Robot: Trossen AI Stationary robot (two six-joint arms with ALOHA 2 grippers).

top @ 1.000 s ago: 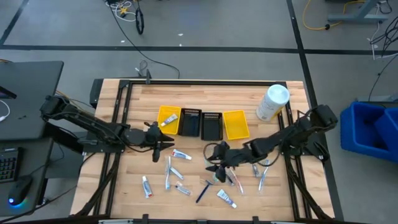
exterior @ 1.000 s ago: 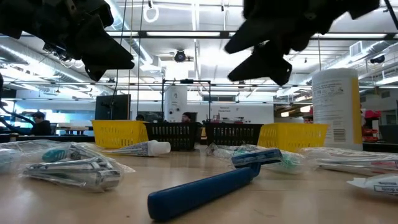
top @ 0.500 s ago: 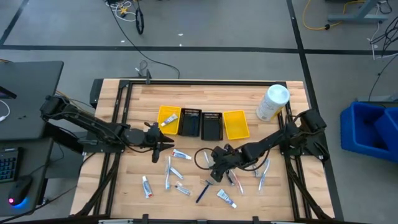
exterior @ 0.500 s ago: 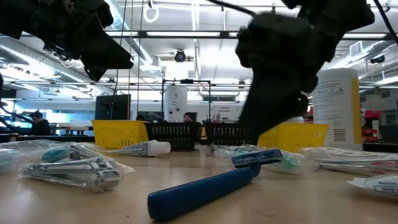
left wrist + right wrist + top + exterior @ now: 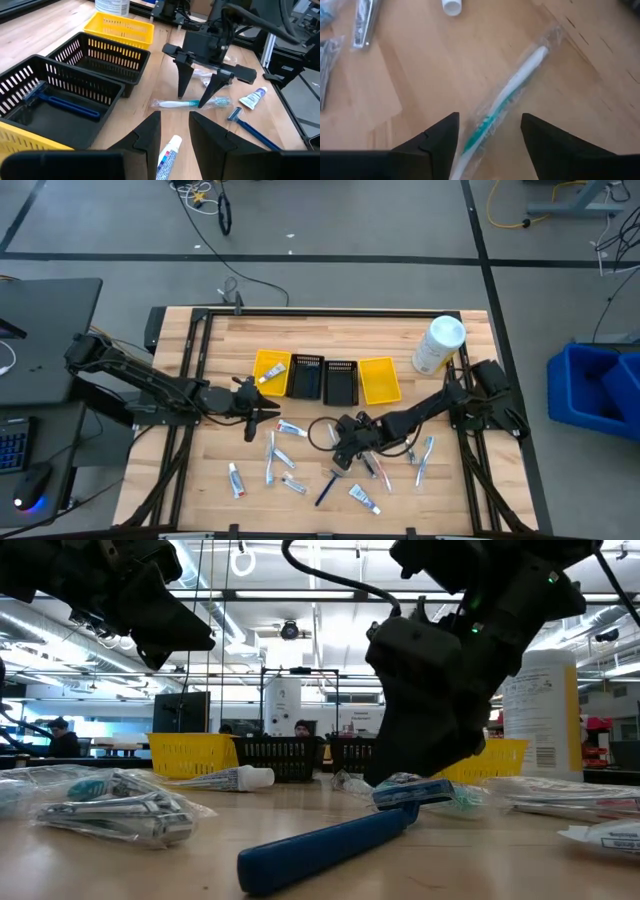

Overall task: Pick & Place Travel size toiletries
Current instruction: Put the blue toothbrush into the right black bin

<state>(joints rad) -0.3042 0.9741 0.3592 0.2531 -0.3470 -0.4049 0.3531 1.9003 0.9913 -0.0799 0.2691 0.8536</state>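
Note:
Small toiletries lie flat and scattered on the near half of the wooden table: white toothpaste tubes, wrapped toothbrushes and a blue razor. My right gripper is open and low over a wrapped teal-and-white toothbrush. One finger stands on each side of the brush, across its length, also seen in the left wrist view as the toothbrush. No touch shows. My left gripper is open and hovers left of centre, above a toothpaste tube.
Four small baskets stand in a row across the table's middle: yellow holding a tube, black holding a blue razor, black, yellow. A large white bottle stands at the far right. Bare wood lies beyond the baskets.
My right gripper has moved down and a little toward the table's left and near edge, ending low over the teal toothbrush with its fingers astride it. The toiletries lie where they were.

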